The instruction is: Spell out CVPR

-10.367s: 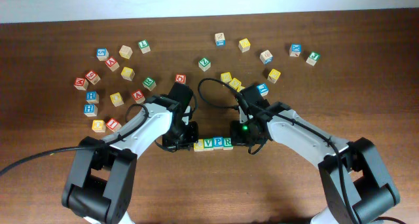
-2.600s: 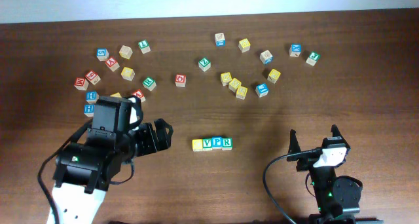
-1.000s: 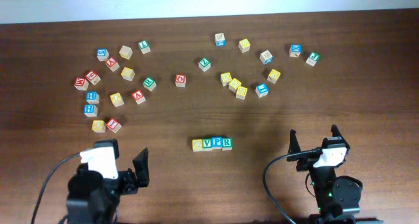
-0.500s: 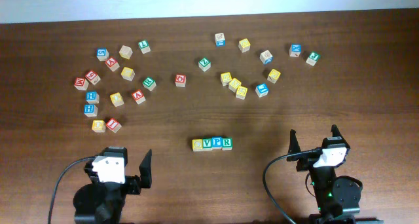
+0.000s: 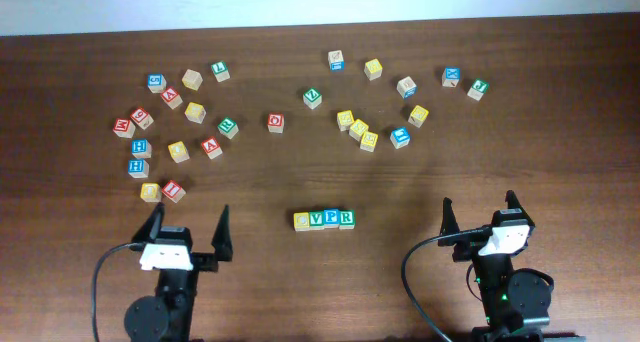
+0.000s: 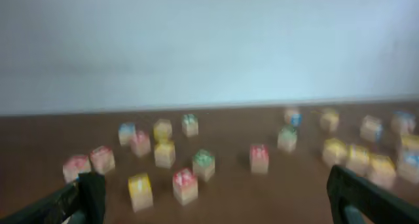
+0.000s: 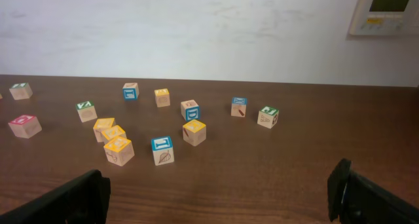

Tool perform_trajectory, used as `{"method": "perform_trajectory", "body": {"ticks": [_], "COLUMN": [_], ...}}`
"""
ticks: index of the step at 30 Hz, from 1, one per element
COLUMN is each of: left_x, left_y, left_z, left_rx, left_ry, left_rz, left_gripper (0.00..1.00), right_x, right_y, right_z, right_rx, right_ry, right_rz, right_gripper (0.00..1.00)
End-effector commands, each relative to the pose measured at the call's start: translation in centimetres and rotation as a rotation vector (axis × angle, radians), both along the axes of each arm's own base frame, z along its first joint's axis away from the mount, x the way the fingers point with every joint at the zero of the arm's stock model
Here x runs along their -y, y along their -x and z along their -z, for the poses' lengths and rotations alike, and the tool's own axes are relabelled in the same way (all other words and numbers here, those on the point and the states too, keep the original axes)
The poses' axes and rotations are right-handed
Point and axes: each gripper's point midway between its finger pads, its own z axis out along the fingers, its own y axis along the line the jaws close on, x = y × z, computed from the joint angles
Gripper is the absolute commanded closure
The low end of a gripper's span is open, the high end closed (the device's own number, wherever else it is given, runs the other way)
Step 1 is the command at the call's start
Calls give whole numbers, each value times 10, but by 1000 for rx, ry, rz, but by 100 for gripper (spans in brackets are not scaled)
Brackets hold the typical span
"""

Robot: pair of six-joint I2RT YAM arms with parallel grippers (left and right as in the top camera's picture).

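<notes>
CVPR [image 5: 324, 220] spelled left to right in one straight row on the counter [image 5: 560, 182], toward its near edge: yellow-faced C [image 5: 302, 222], green-lettered V [image 5: 317, 220], blue-lettered P [image 5: 332, 219], green-lettered R [image 5: 346, 219], each touching the next; row roughly midway between the two arms and well apart from both; left arm [image 5: 160, 312] at the near edge on the left, jaws spread wide, clamped on nothing, pointing toward the far side; right arm [image 5: 510, 292] likewise on the right, jaws also wide apart and empty; other cubes scattered over the far half of the counter in two loose groups, one on the left around a red-lettered A cube [image 5: 211, 147], one on the right around a cluster of yellow cubes [image 5: 358, 129], with a lone red-lettered cube [image 5: 275, 122] between the groups; all of these well apart from the row; left wrist view blurred, dark fingers [image 6: 85, 198] low in both corners and far apart, soft shapes of coloured cubes [image 6: 185, 186] beyond, letters unreadable; right wrist view sharp, dark fingers [image 7: 78, 198] again at the two lower corners with bare wood between, then a yellow cube [image 7: 118, 150] just beside a blue-topped cube [image 7: 162, 150], more cubes farther back, a pale wall [image 7: 196, 27] behind, and a pale wall panel [image 7: 389, 11] at the upper right.
</notes>
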Motion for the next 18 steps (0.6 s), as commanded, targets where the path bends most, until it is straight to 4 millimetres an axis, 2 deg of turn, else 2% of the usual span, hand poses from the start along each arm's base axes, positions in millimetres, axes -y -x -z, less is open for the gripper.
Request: {"method": "perform_trajectory", "body": {"ticks": [1,3,7,11,18], "left_x": [-5,-8,-14,-19,-23], "left_y": [-2,-2,-2,-2,-2], "left_z": [13,13,36,37,37], "left_rx": [-18,-19,-108,-110,-112], "left_ry": [70,70,70,6,5], "left_rz": [-21,-39,-75,-101,-124], "left_gripper": [1,1,1,1,1], "right_x": [2,2,2,2,2], "right_y": [0,0,0,0,0], "right_z": [2,2,2,2,2], "right_rx": [-3,-3,-3,-3,-3], "right_ry": [-10,-10,-10,-10,-10], "right_rz": [11,11,11,11,11], "right_gripper": [2,2,2,2,2]}}
